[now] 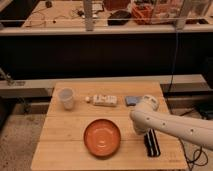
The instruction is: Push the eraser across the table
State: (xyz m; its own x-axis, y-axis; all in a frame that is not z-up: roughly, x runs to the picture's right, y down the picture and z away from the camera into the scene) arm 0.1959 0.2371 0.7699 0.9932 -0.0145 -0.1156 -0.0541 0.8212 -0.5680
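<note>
The eraser (151,143) lies flat on the tabletop (70,140) near the front right corner, its long axis running roughly front to back, with the pale stripe along its top. It looks like a rigid block with a low profile, so it should slide rather than tip or roll when pushed. Judging by its size, it is probably light, and the slatted wood surface likely offers only modest friction, so a gentle, steady push should be enough. A contact centred on one long side would send it across without turning; a push near one end would probably spin it. No grasp is needed; a flat side face is the sensible place to make contact.

The gripper (149,131) is at the end of the white arm (170,125), low over the tabletop just behind and touching or nearly touching the eraser's far end; the arm's bulk hides it, and I cannot tell whether it is apart or together.

To the left of the eraser sits an orange plate (102,137), close enough that a leftward push would meet it. Farther back stand a white cup (66,97), a white bottle on its side and a small blue-grey pad (132,100), all well apart from the eraser.
</note>
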